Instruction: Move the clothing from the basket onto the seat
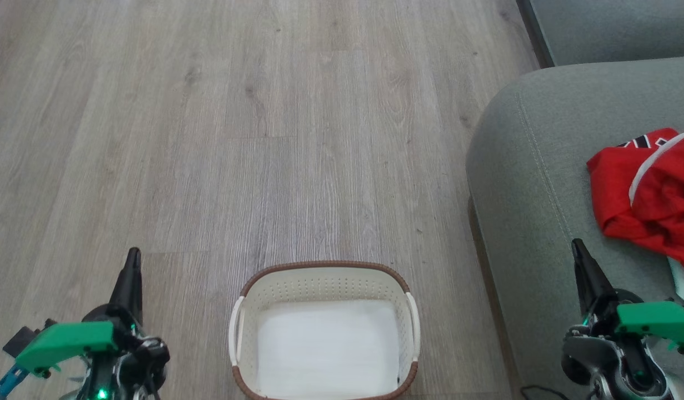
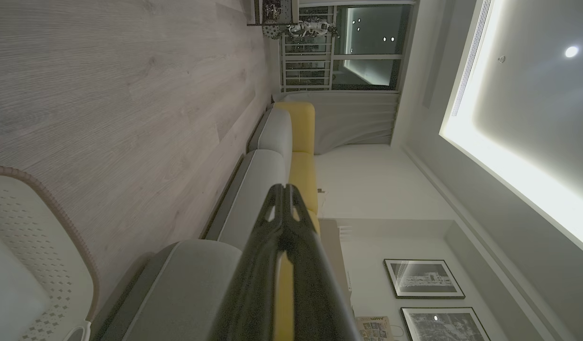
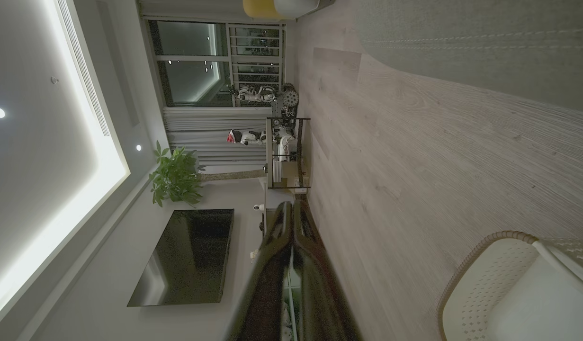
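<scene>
Red-and-white clothing (image 1: 647, 194) lies crumpled on the grey-green seat (image 1: 530, 155) at the right, well apart from the basket (image 1: 325, 265), which stands on the wooden floor (image 1: 208, 111) near the robot, its pale bottom bare. Left gripper (image 1: 133, 253) and right gripper (image 1: 576, 243) — fingers pressed together, holding nothing — point to the far side, one on either side of the basket; the right one hangs over the seat.

Pale wood-grain plank floor (image 1: 264, 139): cream basket (image 1: 319, 286), brown rim, stands on it near bottom centre, just beside grey-green seat (image 1: 530, 166). Red-and-white clothing (image 1: 647, 194) lies crumpled on seat.
</scene>
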### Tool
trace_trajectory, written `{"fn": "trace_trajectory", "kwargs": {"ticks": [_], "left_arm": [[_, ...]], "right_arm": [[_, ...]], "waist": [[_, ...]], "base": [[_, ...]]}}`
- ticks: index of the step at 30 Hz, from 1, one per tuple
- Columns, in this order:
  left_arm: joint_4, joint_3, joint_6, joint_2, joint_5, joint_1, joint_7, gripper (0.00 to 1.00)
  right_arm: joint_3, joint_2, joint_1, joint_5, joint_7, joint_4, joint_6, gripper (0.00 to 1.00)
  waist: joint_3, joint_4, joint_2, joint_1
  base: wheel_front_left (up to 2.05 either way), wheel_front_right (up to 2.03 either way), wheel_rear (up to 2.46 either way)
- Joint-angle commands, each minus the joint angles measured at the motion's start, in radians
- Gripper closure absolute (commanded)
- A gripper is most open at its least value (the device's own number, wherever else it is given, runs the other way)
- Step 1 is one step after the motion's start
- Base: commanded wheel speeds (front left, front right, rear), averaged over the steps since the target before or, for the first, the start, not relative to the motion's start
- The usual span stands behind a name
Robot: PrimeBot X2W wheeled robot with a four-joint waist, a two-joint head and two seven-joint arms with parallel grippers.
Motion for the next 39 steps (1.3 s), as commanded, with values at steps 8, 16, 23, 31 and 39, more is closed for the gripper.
{"fn": "trace_trajectory", "kwargs": {"ticks": [8,16,23,31,39], "left_arm": [[-0.028,0.034,-0.007,0.006,0.001,-0.05,0.005,1.0],[-0.028,0.035,-0.007,0.006,0.002,-0.05,0.005,1.0],[-0.028,0.036,-0.007,0.005,0.002,-0.05,0.006,1.0],[-0.028,0.036,-0.007,0.005,0.003,-0.05,0.006,1.0],[-0.028,0.037,-0.007,0.005,0.003,-0.05,0.007,1.0]], "right_arm": [[0.016,0.0,-0.053,0.0,0.005,-0.032,0.0,1.0],[0.015,0.0,-0.053,-0.001,0.005,-0.032,0.0,1.0],[0.015,0.001,-0.053,-0.001,0.005,-0.032,0.0,1.0],[0.014,0.001,-0.053,-0.001,0.006,-0.032,0.0,1.0],[0.014,0.001,-0.053,-0.002,0.006,-0.032,0.0,1.0]], "waist": [[0.0,0.0,-0.0001,0.0],[0.0,0.0,-0.0001,0.0],[0.0,0.0,-0.0001,0.0],[0.0,0.0,-0.0001,0.0],[0.0,0.0,-0.0001,0.0]], "base": [[0.0,0.0,0.0],[0.0,0.0,0.0],[0.0,0.0,0.0],[0.0,0.0,0.0],[0.0,0.0,0.0]]}}
